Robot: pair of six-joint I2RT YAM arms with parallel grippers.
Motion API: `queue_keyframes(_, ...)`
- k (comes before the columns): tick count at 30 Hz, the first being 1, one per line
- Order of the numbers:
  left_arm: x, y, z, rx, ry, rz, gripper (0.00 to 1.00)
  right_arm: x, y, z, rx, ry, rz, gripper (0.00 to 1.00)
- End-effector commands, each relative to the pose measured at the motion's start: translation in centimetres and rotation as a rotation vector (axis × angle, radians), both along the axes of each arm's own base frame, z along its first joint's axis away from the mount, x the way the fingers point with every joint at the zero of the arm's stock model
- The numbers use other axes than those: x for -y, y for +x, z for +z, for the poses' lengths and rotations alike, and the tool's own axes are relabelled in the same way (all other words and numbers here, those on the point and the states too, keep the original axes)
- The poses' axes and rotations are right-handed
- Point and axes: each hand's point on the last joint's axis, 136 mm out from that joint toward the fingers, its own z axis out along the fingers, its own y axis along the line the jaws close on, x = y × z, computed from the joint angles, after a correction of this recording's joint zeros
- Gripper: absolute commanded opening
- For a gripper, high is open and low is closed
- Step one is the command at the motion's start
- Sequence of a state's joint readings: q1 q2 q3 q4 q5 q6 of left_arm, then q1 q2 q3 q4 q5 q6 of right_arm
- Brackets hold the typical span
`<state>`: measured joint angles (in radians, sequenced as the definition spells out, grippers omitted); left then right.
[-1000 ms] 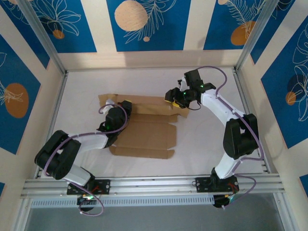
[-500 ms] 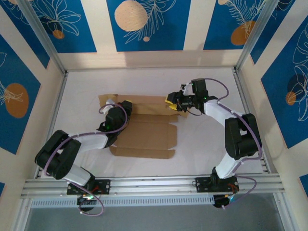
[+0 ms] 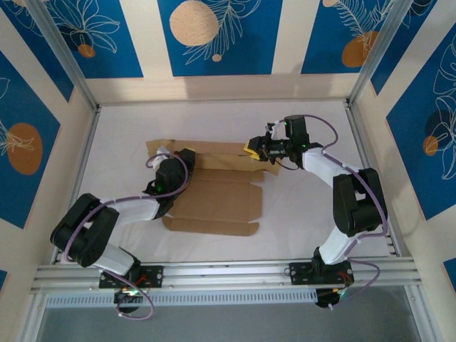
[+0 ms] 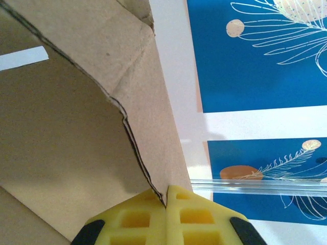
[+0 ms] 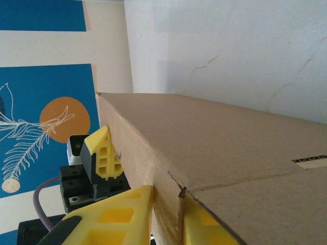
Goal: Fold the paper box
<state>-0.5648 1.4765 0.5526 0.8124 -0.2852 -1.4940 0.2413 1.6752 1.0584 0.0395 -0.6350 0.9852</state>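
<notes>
The paper box (image 3: 217, 199) lies mostly flat on the white table, a brown cardboard sheet with its rear strip raised. My left gripper (image 3: 184, 155) is at the left end of that strip. In the left wrist view its yellow fingertips (image 4: 166, 196) are shut on the thin edge of a cardboard flap (image 4: 76, 127). My right gripper (image 3: 252, 149) is at the strip's right end. In the right wrist view its jaws (image 5: 167, 204) press on both sides of a folded cardboard wall (image 5: 230, 143). The left gripper's yellow finger (image 5: 104, 153) shows beyond that wall.
Blue and cream patterned walls (image 3: 214, 35) close in the table on three sides, with aluminium posts (image 3: 64, 60) at the rear corners. A metal rail (image 3: 228, 274) carrying both arm bases runs along the near edge. Bare white table (image 3: 299, 221) lies right of the box.
My right gripper has moved slightly toward the box's rear right corner and closed onto the cardboard there. The left arm and the box have stayed put.
</notes>
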Motion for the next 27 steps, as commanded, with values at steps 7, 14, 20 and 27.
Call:
queue_keyframes(7,-0.2,-0.4,-0.4,-0.040,-0.028,0.002,0.00,-0.6,-0.2,1.9,0.021,0.156,0.024,0.30)
queue_keyframes(14,-0.1,-0.2,0.8,-0.028,-0.044,0.006,0.00,-0.9,0.5,3.4,0.049,0.296,-0.004,0.36)
queue_keyframes(20,-0.2,-0.3,0.8,-0.028,-0.053,0.007,0.00,-1.6,0.5,4.2,0.085,0.358,0.019,0.43)
queue_keyframes(27,-0.4,-0.5,0.6,-0.033,-0.064,0.014,0.00,-2.7,0.3,3.9,0.077,0.383,0.046,0.33)
